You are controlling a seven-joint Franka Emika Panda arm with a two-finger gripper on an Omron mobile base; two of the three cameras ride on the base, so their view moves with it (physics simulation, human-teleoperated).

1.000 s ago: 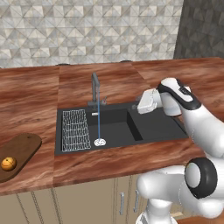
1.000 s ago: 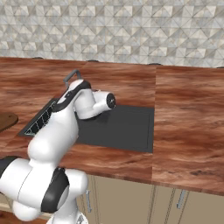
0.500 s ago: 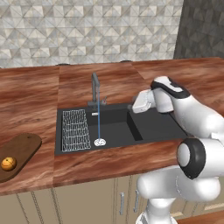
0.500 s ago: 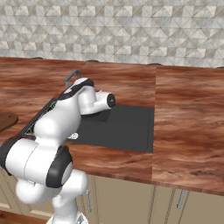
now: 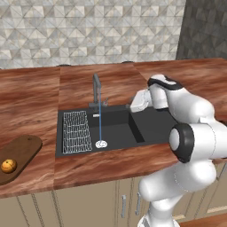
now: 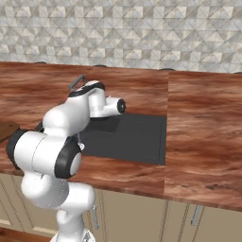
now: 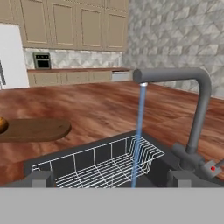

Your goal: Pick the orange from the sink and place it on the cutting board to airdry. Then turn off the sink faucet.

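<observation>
Nearing the sink faucet (image 5: 97,91), gripper (image 5: 131,106) open

The arm hides most of the sink faucet (image 6: 77,83) in the right base view; the orange (image 7: 1,124) appears cut off at the hand view's left edge.

Even, bright rendered light, no glare; soft faint shadows; hand view slightly blurry, low-res.

A kitchen counter seen from above and behind a white robot arm. The orange (image 5: 8,166) sits on the cutting board (image 5: 22,153) at far left. Water streams from the sink faucet (image 5: 96,91) into the sink (image 5: 111,128) (white wire rack (image 5: 74,131) inside). The gripper (image 5: 129,106) hovers just right of the faucet.
</observation>
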